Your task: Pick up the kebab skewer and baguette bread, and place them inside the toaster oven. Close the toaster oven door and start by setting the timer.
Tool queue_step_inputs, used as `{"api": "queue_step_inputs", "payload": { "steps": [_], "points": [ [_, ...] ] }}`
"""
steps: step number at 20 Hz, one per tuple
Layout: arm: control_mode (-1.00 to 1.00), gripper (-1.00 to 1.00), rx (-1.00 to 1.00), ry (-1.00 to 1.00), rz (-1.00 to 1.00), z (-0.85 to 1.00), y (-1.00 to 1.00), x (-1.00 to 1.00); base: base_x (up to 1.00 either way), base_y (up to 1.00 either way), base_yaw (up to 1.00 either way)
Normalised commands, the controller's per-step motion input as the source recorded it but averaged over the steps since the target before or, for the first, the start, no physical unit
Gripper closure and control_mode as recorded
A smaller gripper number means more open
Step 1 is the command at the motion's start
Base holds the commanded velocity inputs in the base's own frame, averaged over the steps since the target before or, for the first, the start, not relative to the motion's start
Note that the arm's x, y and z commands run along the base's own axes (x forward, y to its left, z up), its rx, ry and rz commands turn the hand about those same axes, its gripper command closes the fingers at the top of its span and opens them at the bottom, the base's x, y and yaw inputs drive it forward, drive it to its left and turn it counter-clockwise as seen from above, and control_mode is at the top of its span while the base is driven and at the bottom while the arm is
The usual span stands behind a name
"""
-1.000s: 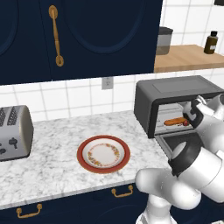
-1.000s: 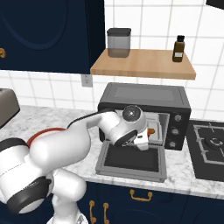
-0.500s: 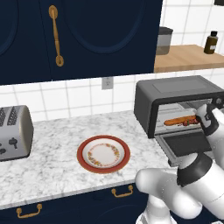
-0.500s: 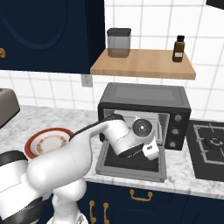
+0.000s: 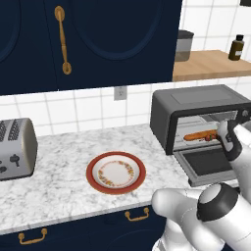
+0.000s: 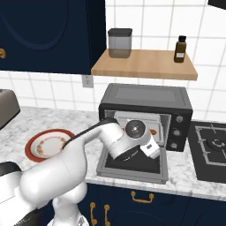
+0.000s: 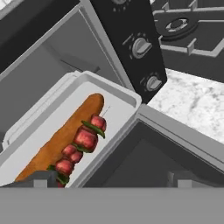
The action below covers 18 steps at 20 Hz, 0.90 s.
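dark grey, the toaster oven door [image 6: 132, 170] lies dropped open just under the gripper [image 7: 109, 180] — fingers apart, nothing held. beyond, the kebab skewer [image 7: 81, 142] is seen touching the baguette bread [image 7: 61, 140], parallel on the tray inside the toaster oven [image 6: 145, 112].

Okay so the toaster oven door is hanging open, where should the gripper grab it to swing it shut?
Probably the free front edge of the toaster oven door, from below and in front. The door lies flat, hinged at the oven mouth, so lifting that far edge gives most leverage. Its handle isn't clearly visible here.
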Motion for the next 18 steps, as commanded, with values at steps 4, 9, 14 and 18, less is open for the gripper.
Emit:
{"api": "queue_step_inputs", "payload": {
  "steps": [4,9,14,18],
  "points": [
    [-1.00,-1.00,-0.14,-0.05,0.05,0.00,-0.02,-0.02,0.00,0.00,0.00],
    [-1.00,-1.00,-0.02,-0.03,0.04,0.00,-0.02,0.00,0.00,0.00,0.00],
    [-1.00,-1.00,-0.06,-0.08,0.00,0.00,0.00,-0.01,0.00,0.00,0.00],
    [-1.00,-1.00,-0.20,-0.06,0.17,0.00,-0.06,-0.13,0.00,0.00,0.00]
  ]
}}
